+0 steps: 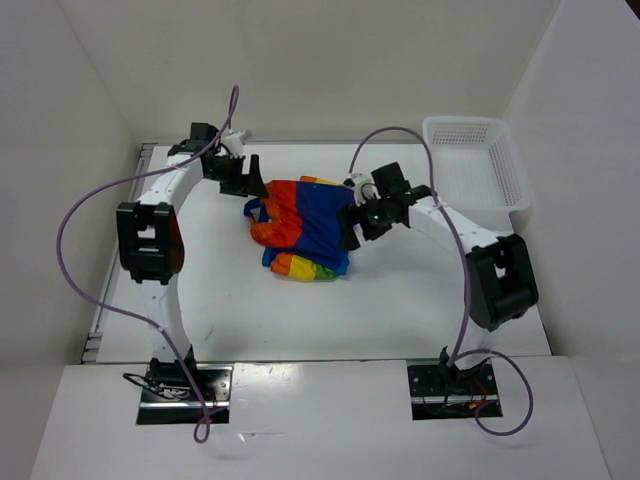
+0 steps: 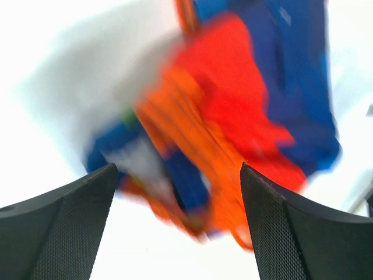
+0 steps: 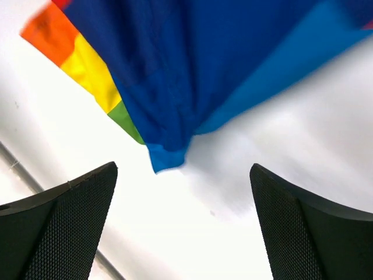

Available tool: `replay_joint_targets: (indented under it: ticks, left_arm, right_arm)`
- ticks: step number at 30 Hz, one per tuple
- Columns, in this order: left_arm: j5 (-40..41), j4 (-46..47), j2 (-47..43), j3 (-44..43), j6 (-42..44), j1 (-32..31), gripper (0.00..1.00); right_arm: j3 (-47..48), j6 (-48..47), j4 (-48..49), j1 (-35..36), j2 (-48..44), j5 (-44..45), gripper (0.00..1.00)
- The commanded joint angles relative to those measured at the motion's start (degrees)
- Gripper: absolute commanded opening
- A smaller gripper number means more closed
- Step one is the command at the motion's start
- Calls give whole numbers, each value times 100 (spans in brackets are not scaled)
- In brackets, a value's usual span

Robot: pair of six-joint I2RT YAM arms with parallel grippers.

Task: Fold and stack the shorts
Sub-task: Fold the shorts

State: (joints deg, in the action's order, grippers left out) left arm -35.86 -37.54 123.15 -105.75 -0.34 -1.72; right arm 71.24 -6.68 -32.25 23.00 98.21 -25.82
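The shorts (image 1: 300, 228) lie in a loosely folded heap of blue, red, orange and yellow at the middle of the white table (image 1: 220, 300). My left gripper (image 1: 248, 180) is at their far left edge. In the left wrist view my left gripper (image 2: 178, 166) is open, and the blurred orange and red cloth of the shorts (image 2: 233, 116) lies loose beneath and between the fingers. My right gripper (image 1: 352, 228) is at their right edge. In the right wrist view my right gripper (image 3: 183, 166) is open over bare table, with the blue corner of the shorts (image 3: 175, 70) just ahead of it.
A white lattice basket (image 1: 478, 160) stands at the back right corner of the table. White walls close in the table on the left, back and right. Purple cables loop from both arms.
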Motion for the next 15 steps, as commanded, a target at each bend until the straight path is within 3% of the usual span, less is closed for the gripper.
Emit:
replay_joint_targets:
  ticks: [1, 2, 7, 12, 15]
  left_arm:
    - [26, -166, -1073, 685, 34, -65, 92]
    - [87, -166, -1265, 1279, 34, -66, 92]
    - [104, 193, -1522, 2356, 34, -355, 92]
    - [579, 914, -1391, 2516, 34, -461, 98]
    - [641, 915, -1320, 2042, 34, -514, 99]
  right_arm:
    - [171, -273, 85, -244, -802, 411, 100]
    - [92, -151, 209, -244, -804, 586, 100]
    - [275, 562, 947, -376, -384, 702, 97]
    - [750, 1482, 1396, -630, 355, 860, 93]
    - [1268, 1696, 1520, -858, 882, 965, 92]
